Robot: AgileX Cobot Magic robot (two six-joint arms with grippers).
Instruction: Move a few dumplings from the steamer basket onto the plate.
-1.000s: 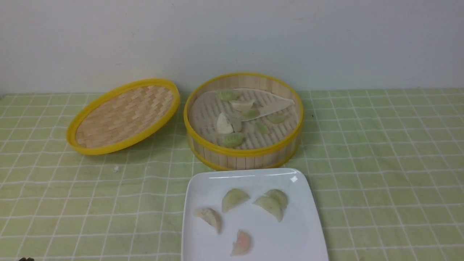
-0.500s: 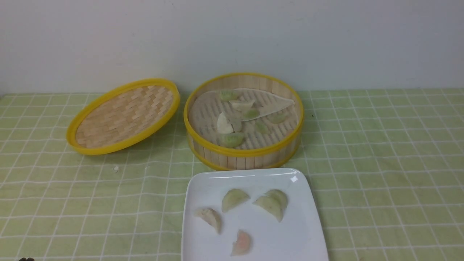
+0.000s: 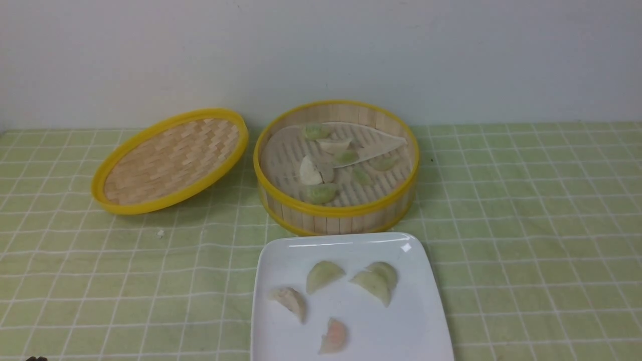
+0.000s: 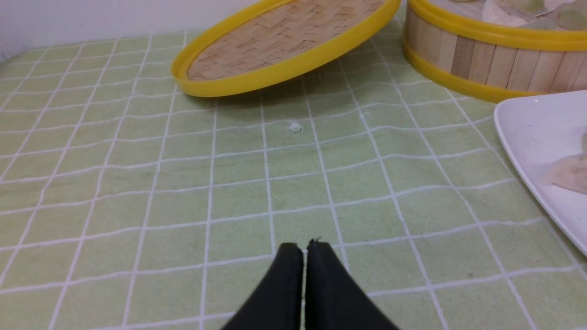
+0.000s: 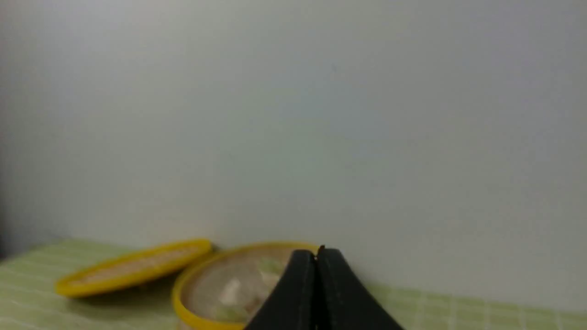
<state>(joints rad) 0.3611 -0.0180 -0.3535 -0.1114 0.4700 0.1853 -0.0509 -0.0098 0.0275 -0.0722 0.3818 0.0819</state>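
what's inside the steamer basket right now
Inside the steamer basket: several dumplings on a whitish liner. The near wall hides the floor's front edge.

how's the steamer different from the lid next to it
The steamer has tall upright slat walls; the lid is shallow, with only a rim. The steamer sits flat on the cloth; the lid is tilted, its far edge leaning by the steamer. The steamer holds dumplings on a whitish liner; the lid holds nothing. The steamer's floor is slatted; the lid's face is woven. Both are round bamboo with bright yellow rims.
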